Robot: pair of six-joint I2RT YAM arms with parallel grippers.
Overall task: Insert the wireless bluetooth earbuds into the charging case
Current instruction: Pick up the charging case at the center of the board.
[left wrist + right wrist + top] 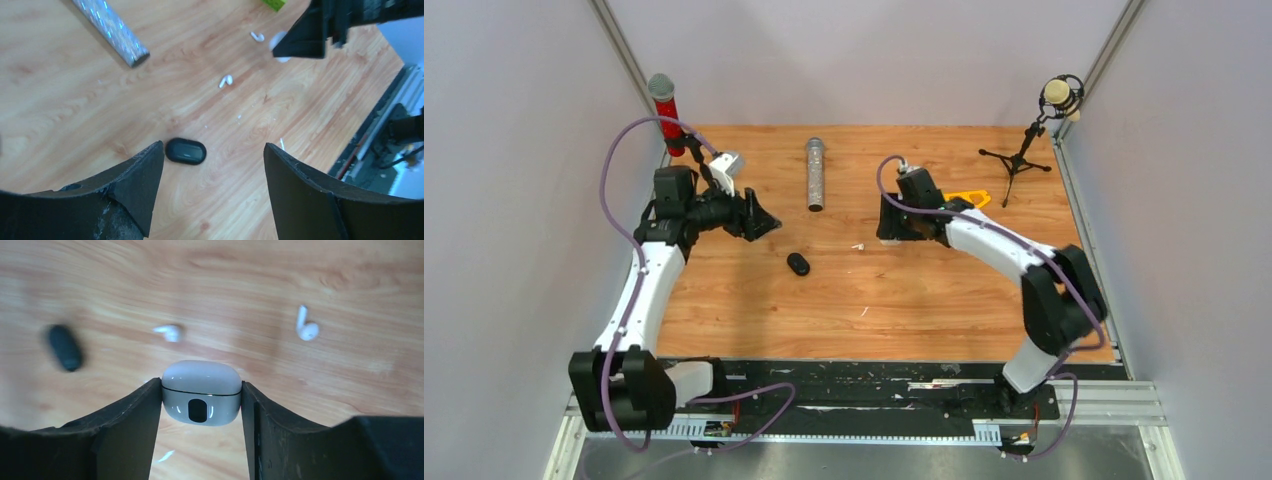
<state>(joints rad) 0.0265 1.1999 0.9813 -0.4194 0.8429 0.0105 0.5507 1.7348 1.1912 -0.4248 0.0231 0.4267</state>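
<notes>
1. Right wrist view, nearest: the right tool (201,390) grips the white charging case (201,397), with one black finger pressed against each side. The lid is down and a dark oval on the front faces the camera. The case is raised off the bench.
2. Just beyond the case, one white earbud (169,332) lies on the wood, slightly blurred. A second white earbud (306,326) lies off to the right, well apart from the first. A black case (64,347), blurred, sits far to the left.
3. Left wrist view: the left tool (214,155) has its jaws wide apart and holds nothing. The black case lies flat on the bench just past the fingertips, close to the left finger.
4. Beyond that, the two white earbuds lie near each other but not touching, and the right tool shows at the top edge.
5. Top external view: a thin white sliver (863,312) lies nearest the arm bases. The black case lies farther in, between the two tools.
6. Farthest back, a silver glittery cylinder (815,174) lies flat and a yellow object (969,198) sits behind the right tool. A red cylinder (665,115) stands at the far left corner, and a small tripod stand (1022,150) stands at the far right.
</notes>
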